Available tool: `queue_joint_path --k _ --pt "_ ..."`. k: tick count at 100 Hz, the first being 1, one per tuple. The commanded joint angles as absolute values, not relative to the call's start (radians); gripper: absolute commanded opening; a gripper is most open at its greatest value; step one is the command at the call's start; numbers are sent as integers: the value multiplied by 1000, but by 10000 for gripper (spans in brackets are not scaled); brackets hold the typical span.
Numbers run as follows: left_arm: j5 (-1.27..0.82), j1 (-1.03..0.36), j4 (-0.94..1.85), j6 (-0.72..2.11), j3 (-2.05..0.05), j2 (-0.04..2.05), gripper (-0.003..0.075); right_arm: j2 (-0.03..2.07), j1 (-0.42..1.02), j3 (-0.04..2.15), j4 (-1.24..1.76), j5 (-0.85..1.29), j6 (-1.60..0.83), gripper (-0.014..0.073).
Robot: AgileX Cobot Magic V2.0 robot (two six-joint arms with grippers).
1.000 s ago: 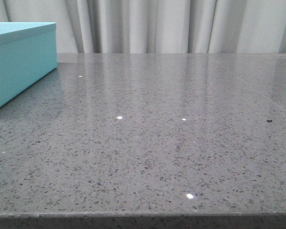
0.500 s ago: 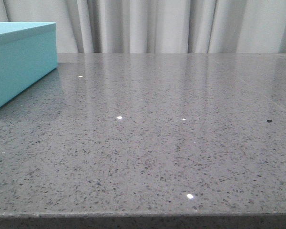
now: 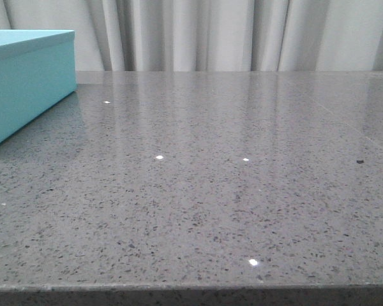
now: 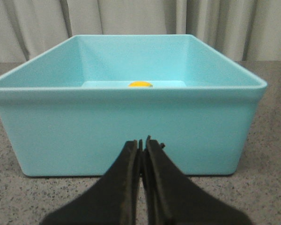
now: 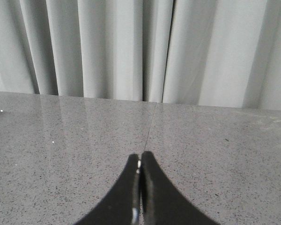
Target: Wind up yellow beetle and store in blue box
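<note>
The blue box (image 4: pixel 131 126) fills the left wrist view, open at the top; in the front view it (image 3: pixel 25 83) stands at the far left of the table. Only the yellow beetle's roof (image 4: pixel 140 84) shows, a small yellow sliver above the box's near rim, inside the box on its floor. My left gripper (image 4: pixel 142 141) is shut and empty, just in front of the box's near wall. My right gripper (image 5: pixel 140 159) is shut and empty over bare grey table. Neither gripper shows in the front view.
A grey speckled stone table (image 3: pixel 210 191) runs to a white curtain (image 3: pixel 210 32) at the back. A small dark speck (image 3: pixel 360 161) lies at the right. The table's front edge (image 3: pixel 191 290) is near the camera.
</note>
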State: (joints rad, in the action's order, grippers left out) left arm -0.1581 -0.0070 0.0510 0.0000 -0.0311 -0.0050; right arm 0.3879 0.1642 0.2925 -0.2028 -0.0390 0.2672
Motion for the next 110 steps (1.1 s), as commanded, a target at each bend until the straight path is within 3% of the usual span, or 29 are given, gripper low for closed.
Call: queue_joint_path --k 1,110 --pt "-32 -8 62 -7 -20 -38 -18 393 163 319 -214 -119 261 -64" --pt "-9 -8 62 -7 21 -38 -18 393 163 319 -214 -116 261 -64"
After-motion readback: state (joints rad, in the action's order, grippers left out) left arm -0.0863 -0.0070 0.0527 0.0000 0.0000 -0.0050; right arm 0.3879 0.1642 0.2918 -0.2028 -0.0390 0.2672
